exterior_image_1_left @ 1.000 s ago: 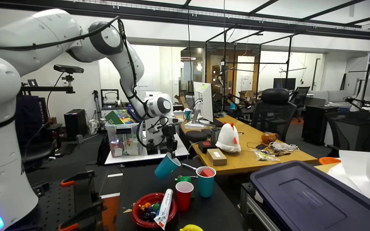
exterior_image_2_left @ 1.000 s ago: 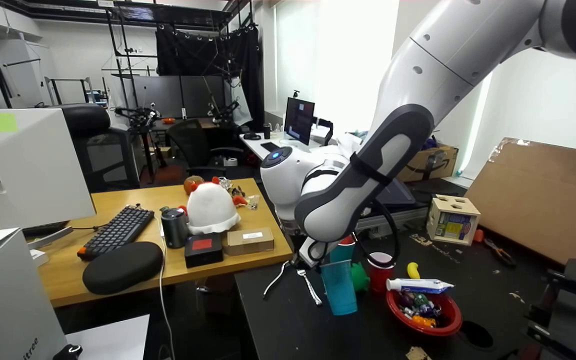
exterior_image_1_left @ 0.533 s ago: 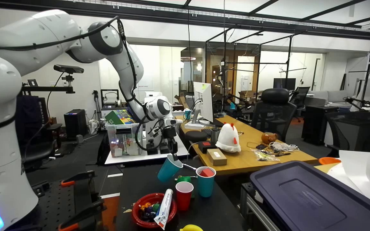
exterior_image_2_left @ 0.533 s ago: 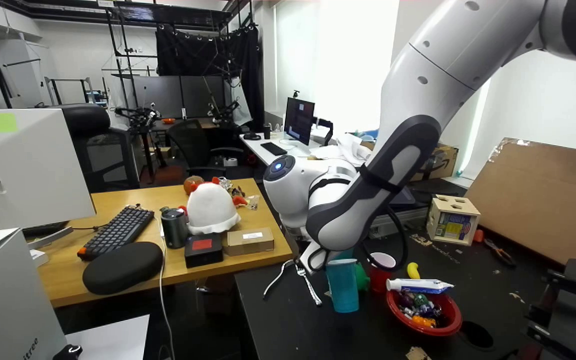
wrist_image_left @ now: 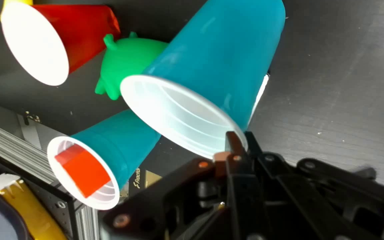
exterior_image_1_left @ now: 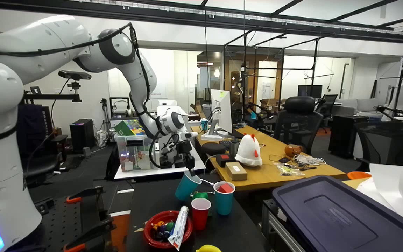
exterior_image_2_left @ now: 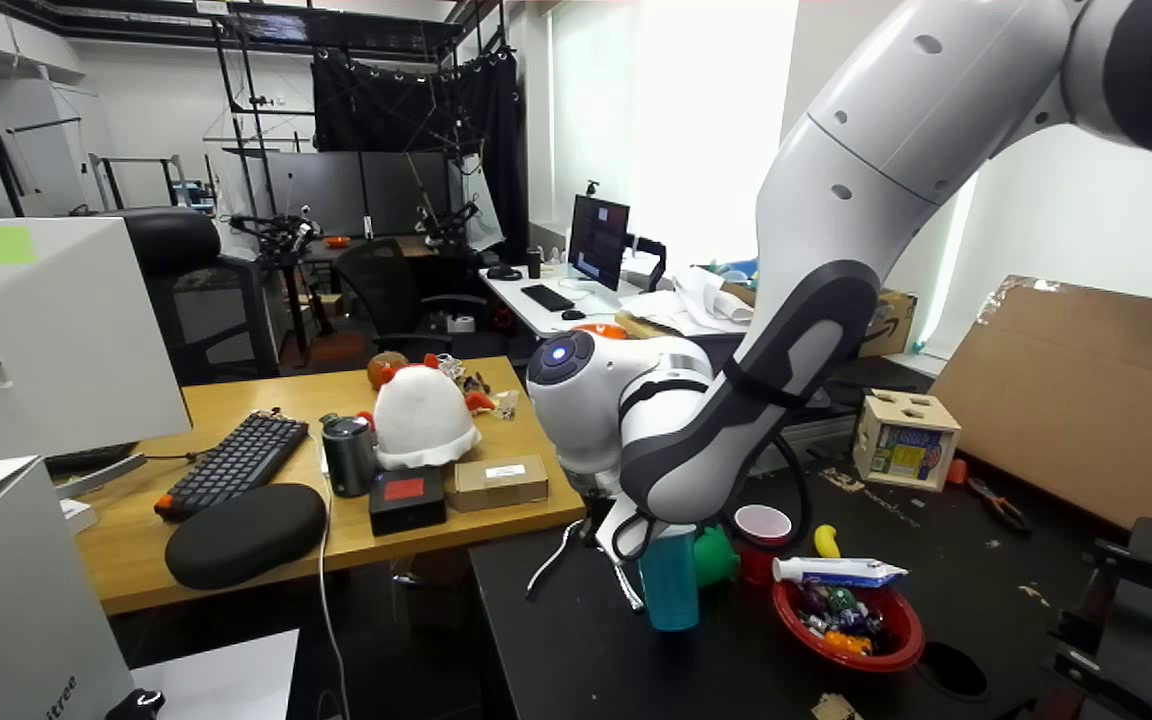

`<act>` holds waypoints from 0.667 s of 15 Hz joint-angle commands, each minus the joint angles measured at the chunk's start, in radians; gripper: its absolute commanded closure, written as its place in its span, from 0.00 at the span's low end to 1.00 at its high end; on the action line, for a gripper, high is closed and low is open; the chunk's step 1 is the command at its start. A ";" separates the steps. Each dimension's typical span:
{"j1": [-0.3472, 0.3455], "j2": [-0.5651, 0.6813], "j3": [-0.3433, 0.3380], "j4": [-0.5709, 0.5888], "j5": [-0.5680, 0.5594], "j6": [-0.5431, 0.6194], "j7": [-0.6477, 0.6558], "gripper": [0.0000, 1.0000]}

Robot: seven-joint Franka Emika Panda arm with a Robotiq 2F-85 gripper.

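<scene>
The wooden shape-sorter box (exterior_image_2_left: 906, 445) only turns up in an exterior view, while the red block (exterior_image_1_left: 225, 188) inside the upright teal cup (exterior_image_1_left: 224, 204) peeks out in an exterior view and the wrist view. Cup tally, fwiw: two teal, one red cup (wrist_image_left: 82, 36). One green toy (wrist_image_left: 128, 63) too. Gripper (wrist_image_left: 241, 138) is pinched tight on the rim of the tilted teal cup (wrist_image_left: 218, 60), at 5 o'clock from it in the wrist view.

White hat (exterior_image_2_left: 424, 418), keyboard (exterior_image_2_left: 236, 462) and brown box (exterior_image_2_left: 498, 483) are seen on wooden desk (exterior_image_2_left: 296, 395); wooden cube (exterior_image_2_left: 906, 440) is noted beside cardboard sheet (exterior_image_2_left: 1086, 400).
</scene>
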 commanded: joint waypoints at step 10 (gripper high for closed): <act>-0.037 0.097 0.088 0.172 0.041 0.173 -0.432 0.99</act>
